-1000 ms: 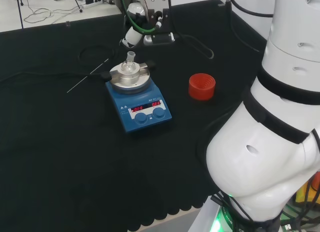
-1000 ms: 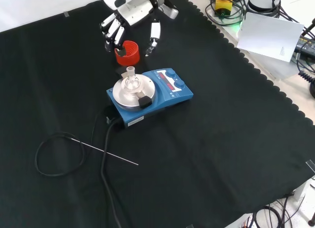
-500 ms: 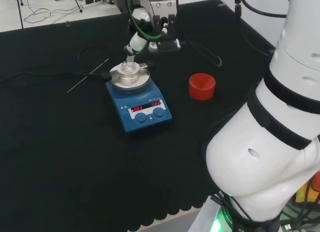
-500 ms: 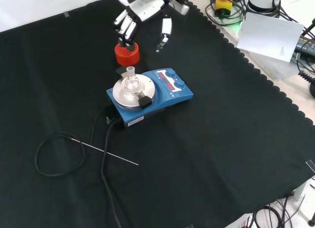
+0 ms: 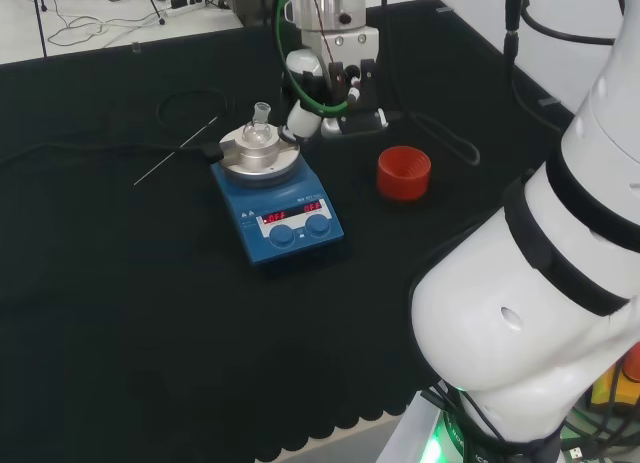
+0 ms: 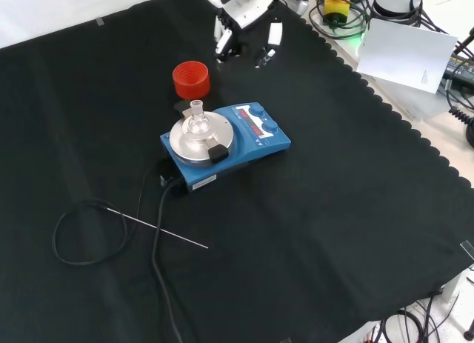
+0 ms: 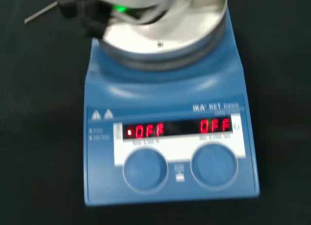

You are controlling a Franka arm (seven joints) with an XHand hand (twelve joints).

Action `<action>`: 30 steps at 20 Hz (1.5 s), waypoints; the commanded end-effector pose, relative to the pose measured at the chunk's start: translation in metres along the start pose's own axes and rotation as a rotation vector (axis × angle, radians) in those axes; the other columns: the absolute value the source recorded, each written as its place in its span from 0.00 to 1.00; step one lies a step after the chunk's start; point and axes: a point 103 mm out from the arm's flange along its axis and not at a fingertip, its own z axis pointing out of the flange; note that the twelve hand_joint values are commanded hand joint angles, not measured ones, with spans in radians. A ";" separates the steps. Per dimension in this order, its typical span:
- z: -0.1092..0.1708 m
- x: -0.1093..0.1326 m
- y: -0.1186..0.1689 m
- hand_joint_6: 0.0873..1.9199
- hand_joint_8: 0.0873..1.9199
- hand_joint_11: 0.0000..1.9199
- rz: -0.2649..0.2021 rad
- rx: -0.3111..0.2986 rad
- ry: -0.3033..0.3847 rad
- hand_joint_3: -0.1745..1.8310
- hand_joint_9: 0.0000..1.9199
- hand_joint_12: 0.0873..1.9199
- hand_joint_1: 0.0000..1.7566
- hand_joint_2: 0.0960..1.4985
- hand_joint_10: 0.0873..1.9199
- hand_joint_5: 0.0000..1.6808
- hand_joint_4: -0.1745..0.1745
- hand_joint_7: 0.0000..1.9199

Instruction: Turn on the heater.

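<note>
The heater (image 5: 282, 211) is a blue box with a round metal plate (image 5: 258, 158) and a small clear flask (image 5: 260, 126) on it. Two blue knobs (image 7: 146, 167) sit under its red lit displays (image 7: 177, 129). In the front view the heater (image 6: 244, 147) lies mid-cloth. The hand (image 6: 244, 13) hangs above the cloth beyond it, open, its fingers (image 6: 222, 43) pointing down and holding nothing. In the head view the hand (image 5: 303, 118) is just to the right of the flask. A blurred white part of the hand (image 7: 136, 4) shows before the plate in the wrist view.
A red ribbed ring (image 5: 404, 172) stands to the heater's right in the head view, beyond it in the front view (image 6: 191, 80). A black cable (image 6: 159, 232) and a thin metal rod (image 6: 159, 230) lie on the cloth. The arm's white links (image 5: 540, 283) rise at the head view's right.
The hand has moved to the right in the front view, from over the red ring to past it. In the head view it came nearer and to the right. Heater unmoved.
</note>
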 end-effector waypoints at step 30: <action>0.091 0.036 -0.031 0.47 0.92 0.67 -0.042 0.382 0.023 0.61 0.88 0.71 0.83 0.43 0.92 0.21 0.32 0.85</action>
